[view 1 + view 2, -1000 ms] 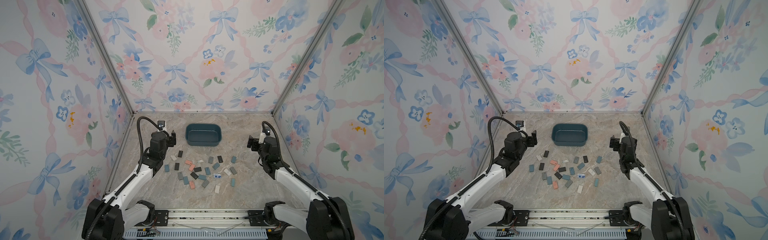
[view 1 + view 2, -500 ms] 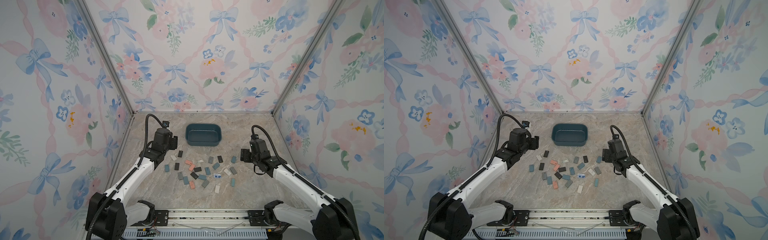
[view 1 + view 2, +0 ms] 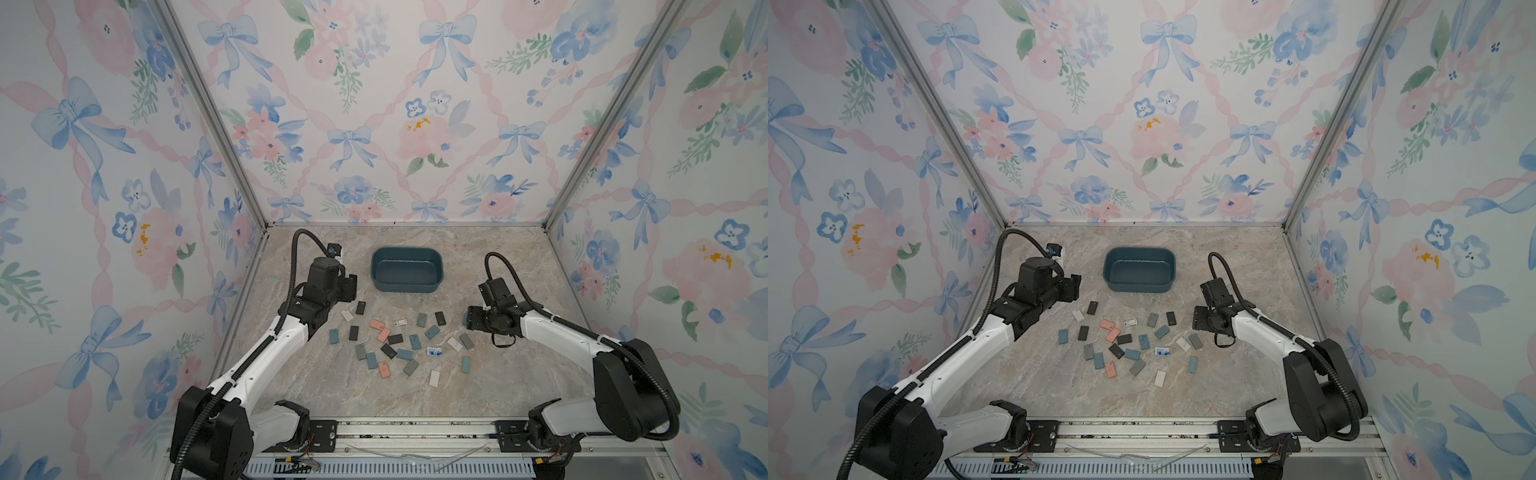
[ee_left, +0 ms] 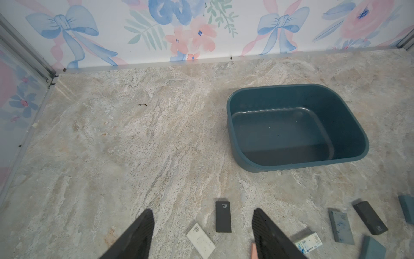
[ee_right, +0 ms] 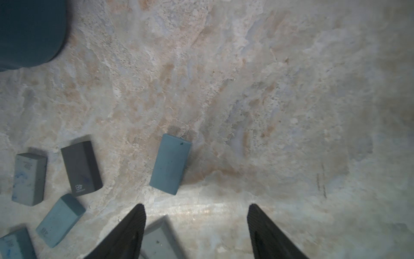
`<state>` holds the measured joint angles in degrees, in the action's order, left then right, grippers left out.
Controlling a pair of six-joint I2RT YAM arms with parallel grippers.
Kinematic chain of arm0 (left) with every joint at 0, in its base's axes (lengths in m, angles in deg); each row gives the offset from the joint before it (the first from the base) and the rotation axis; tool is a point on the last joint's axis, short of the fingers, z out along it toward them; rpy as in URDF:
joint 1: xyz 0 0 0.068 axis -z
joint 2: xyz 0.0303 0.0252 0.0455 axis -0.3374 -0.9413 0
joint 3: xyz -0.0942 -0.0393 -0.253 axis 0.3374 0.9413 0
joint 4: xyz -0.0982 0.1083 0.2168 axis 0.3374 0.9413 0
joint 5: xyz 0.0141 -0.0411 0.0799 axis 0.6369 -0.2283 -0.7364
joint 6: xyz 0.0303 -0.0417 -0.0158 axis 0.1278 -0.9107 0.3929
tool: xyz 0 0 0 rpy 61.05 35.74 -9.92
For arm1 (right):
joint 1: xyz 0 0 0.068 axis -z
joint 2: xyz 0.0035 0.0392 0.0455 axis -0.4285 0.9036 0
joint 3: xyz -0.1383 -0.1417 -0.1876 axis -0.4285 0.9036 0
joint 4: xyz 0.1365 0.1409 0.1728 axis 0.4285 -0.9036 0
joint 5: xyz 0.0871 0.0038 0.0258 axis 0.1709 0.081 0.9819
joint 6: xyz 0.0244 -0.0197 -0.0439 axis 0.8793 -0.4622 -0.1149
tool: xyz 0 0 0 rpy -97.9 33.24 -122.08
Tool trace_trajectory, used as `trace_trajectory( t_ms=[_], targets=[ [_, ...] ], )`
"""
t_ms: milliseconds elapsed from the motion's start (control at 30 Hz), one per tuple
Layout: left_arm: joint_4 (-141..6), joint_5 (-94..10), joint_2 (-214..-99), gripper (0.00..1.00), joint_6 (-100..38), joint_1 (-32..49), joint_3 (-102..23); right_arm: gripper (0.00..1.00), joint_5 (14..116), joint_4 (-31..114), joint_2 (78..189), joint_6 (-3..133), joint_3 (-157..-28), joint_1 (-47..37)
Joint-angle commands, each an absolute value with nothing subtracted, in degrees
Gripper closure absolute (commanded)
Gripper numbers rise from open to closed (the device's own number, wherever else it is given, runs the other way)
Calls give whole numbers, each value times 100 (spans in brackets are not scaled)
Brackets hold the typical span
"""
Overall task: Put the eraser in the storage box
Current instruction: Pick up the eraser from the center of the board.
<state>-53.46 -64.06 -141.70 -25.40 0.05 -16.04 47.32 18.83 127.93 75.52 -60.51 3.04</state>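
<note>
Left gripper (image 4: 202, 212) is held wide and empty, as is the right gripper (image 5: 196, 206). A black eraser (image 4: 223, 216) and a white eraser (image 4: 201, 240) are seen on the table (image 3: 332, 395) below the left fingers; a teal eraser (image 5: 170, 163) lies just beyond the right ones. Behind the scattered erasers, the storage box (image 3: 406, 289) is set upright.

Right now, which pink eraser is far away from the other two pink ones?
The pink eraser nearest the front rail. The other two pink erasers lie side by side, closer to the storage box.
</note>
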Motion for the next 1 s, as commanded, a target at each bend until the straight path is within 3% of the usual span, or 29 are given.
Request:
trace_trajectory(
  t_ms=[0, 367, 967],
  targets=[
    [-5219, -6386, -14056, 28, -2524, 19, -1548, 28, 4895, 2005, 13065, 7747, -6295, 229],
    [-5210, -6421, -14013, 28, -2528, 16, -1521, 41, 4781, 1954, 13785, 7954, -6695, 174],
    [-5193, -6491, -13977, 28, -2520, 14, -1512, 49, 4451, 1666, 14286, 8017, -6959, 92]
  ],
)
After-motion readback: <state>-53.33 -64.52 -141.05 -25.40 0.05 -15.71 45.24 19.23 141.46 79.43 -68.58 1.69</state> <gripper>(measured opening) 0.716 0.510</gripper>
